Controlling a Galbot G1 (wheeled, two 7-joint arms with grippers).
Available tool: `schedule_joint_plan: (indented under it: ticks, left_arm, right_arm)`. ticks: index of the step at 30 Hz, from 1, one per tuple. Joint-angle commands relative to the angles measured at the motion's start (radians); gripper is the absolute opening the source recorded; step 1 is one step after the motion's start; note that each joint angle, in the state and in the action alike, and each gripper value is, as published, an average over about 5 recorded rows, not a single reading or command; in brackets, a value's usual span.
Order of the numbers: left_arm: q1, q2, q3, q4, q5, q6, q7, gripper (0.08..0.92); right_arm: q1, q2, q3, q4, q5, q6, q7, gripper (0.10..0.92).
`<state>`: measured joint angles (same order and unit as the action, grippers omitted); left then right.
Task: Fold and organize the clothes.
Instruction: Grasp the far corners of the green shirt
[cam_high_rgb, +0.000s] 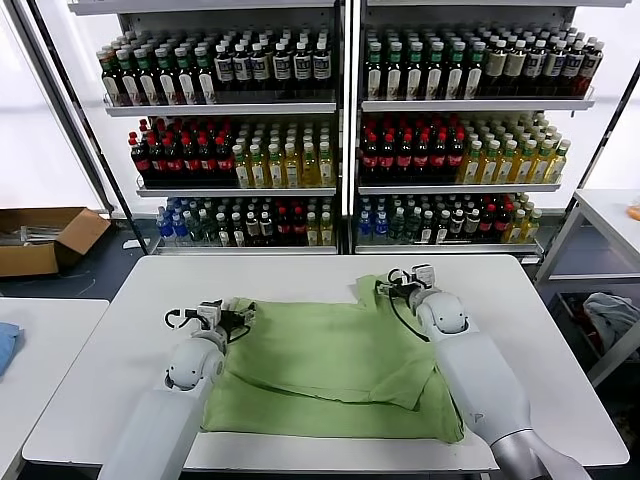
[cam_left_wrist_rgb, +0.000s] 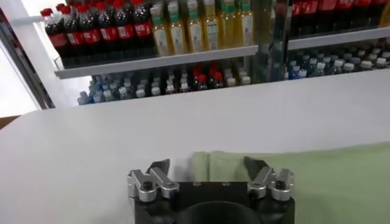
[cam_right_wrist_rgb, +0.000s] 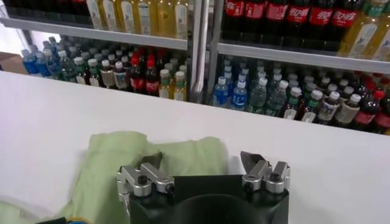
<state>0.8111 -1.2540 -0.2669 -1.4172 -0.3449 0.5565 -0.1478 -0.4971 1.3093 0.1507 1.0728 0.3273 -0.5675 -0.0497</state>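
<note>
The light green polo shirt (cam_high_rgb: 325, 365) lies spread and partly folded on the white table (cam_high_rgb: 120, 330); its collar, buttons and print do not show. My left gripper (cam_high_rgb: 232, 315) is open and empty at the shirt's far left corner, and the shirt's edge (cam_left_wrist_rgb: 244, 164) shows between its spread jaws. My right gripper (cam_high_rgb: 398, 283) is open and empty at the far right sleeve (cam_high_rgb: 368, 290), and the sleeve's end (cam_right_wrist_rgb: 177, 155) lies between its jaws.
Shelves of bottles (cam_high_rgb: 340, 140) stand behind the table. A cardboard box (cam_high_rgb: 45, 238) sits on the floor at far left. A second white table (cam_high_rgb: 610, 215) stands at right with a grey-blue bundle (cam_high_rgb: 612, 318) below. A blue cloth (cam_high_rgb: 6, 345) lies on the left side table.
</note>
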Motion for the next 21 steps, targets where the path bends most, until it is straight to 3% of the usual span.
schedule_joint_plan:
  ticks: [1, 12, 21]
  left_arm:
    - [0.013, -0.004, -0.003, 0.015, -0.014, 0.002, 0.002, 0.645]
    - [0.044, -0.026, -0.01, -0.004, -0.02, -0.005, 0.015, 0.333]
    - [0.067, -0.033, -0.014, -0.07, 0.017, -0.134, 0.027, 0.103]
  right_arm:
    - [-0.022, 0.011, 0.002, -0.002, -0.013, -0.003, 0.006, 0.727]
    - [-0.076, -0.029, 0.012, 0.087, -0.005, -0.001, -0.001, 0.406]
    - [-0.138, -0.046, 0.048, 0.227, -0.008, 0.038, 0.025, 0.148]
